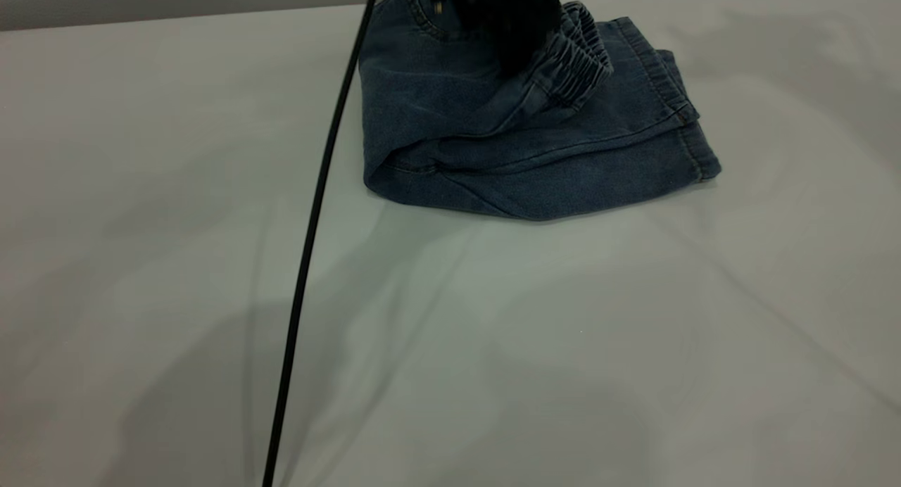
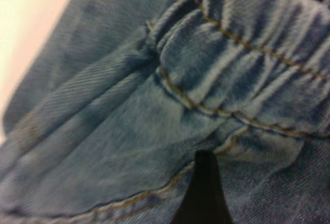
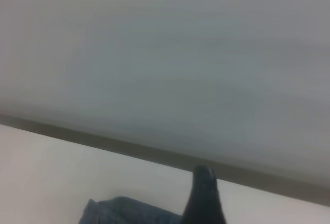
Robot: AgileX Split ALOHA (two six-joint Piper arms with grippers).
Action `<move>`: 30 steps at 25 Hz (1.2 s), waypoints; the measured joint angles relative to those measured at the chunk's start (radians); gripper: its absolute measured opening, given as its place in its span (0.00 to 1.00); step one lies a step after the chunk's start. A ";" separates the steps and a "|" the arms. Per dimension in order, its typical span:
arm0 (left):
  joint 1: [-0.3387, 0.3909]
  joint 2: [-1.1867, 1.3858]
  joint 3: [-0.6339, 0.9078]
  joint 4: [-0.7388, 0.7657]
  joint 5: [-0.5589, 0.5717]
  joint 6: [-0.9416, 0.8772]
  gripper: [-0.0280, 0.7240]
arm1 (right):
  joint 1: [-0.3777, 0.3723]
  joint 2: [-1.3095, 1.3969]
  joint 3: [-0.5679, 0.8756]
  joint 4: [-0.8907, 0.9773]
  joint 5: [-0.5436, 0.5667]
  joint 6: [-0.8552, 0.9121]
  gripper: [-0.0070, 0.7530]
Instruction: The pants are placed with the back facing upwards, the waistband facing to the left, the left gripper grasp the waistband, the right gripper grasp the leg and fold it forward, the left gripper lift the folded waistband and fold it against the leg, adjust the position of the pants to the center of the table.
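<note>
Jaws' state can't be told: left gripper [image 1: 517,47] over the waistband [image 1: 574,61] of folded pants [image 1: 493,142]

A thin black cable [image 1: 313,212] runs across the exterior view left of centre, from the far edge down to the near edge, bowing gently leftward as it descends. Behind the far edge lies a dull grey strip of background [image 1: 141,1], and a plain grey wall [image 3: 165,54] fills the upper part of the right wrist view.
</note>
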 joint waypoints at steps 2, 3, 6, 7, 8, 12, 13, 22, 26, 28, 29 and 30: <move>0.000 0.023 0.000 0.000 0.001 -0.004 0.76 | 0.000 0.000 0.000 0.000 0.000 -0.002 0.64; 0.000 0.036 0.000 -0.001 0.001 -0.012 0.76 | 0.000 0.000 0.000 0.000 0.000 -0.002 0.64; 0.000 0.061 -0.001 -0.009 0.000 -0.063 0.75 | 0.000 0.000 0.000 0.000 0.000 -0.003 0.64; 0.000 0.065 -0.001 -0.018 0.001 -0.083 0.75 | 0.000 0.000 0.000 0.000 0.000 -0.003 0.64; 0.000 0.065 -0.001 -0.027 0.002 -0.108 0.75 | 0.000 0.000 0.000 0.000 0.000 -0.003 0.64; -0.001 0.065 -0.001 -0.037 0.014 -0.205 0.73 | 0.000 0.000 0.000 0.000 0.000 -0.003 0.64; -0.001 0.065 -0.001 -0.037 0.019 -0.228 0.72 | 0.000 0.000 0.000 0.000 0.000 -0.003 0.64; -0.001 0.064 -0.001 -0.098 0.092 -0.295 0.69 | 0.000 0.000 0.000 0.000 0.000 -0.004 0.64; -0.001 0.062 -0.001 -0.102 0.093 -0.269 0.69 | 0.000 0.000 0.000 0.000 0.000 -0.004 0.64; -0.001 0.058 -0.010 -0.088 0.103 -0.269 0.69 | 0.000 0.000 0.000 0.000 0.000 -0.004 0.64; -0.001 0.058 -0.022 -0.078 0.115 -0.266 0.69 | 0.000 0.000 0.000 0.000 0.000 -0.004 0.64; -0.001 0.058 -0.038 -0.068 0.127 -0.255 0.69 | 0.000 0.000 0.000 0.000 0.000 -0.004 0.64</move>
